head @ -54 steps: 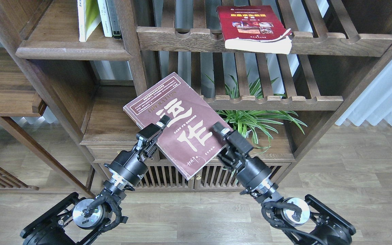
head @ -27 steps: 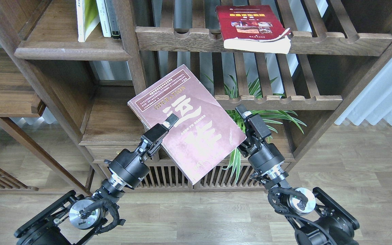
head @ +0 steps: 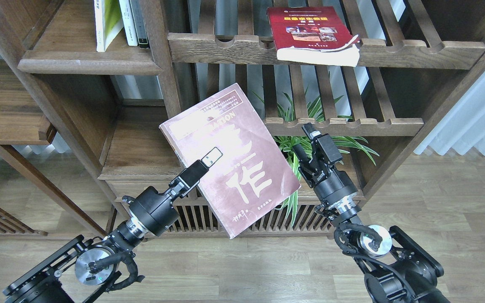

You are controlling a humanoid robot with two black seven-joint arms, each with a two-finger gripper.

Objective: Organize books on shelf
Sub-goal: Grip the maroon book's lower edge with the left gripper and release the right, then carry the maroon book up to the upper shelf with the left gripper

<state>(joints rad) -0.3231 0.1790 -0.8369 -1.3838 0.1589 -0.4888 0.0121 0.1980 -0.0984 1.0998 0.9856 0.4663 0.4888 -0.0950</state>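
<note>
The dark maroon book [head: 242,168], with white characters, hangs tilted in the air in front of the bookcase. My left gripper [head: 206,162] is shut on its left edge and holds it alone. My right gripper [head: 305,143] is open and empty, just right of the book's right edge and apart from it. The red book [head: 310,29] lies flat on the upper slatted rack. The yellow-green book [head: 107,21] stands upright on the solid shelf [head: 86,66] at the upper left.
Slim white and dark-spined volumes [head: 135,21] stand next to the yellow-green book. A green plant [head: 331,145] sits behind my right gripper under the lower slatted rack [head: 352,125]. A low cabinet top [head: 137,168] lies behind the held book.
My right gripper let go of the maroon book and drew off to the right. My left gripper alone now holds the book, which has tipped more upright.
</note>
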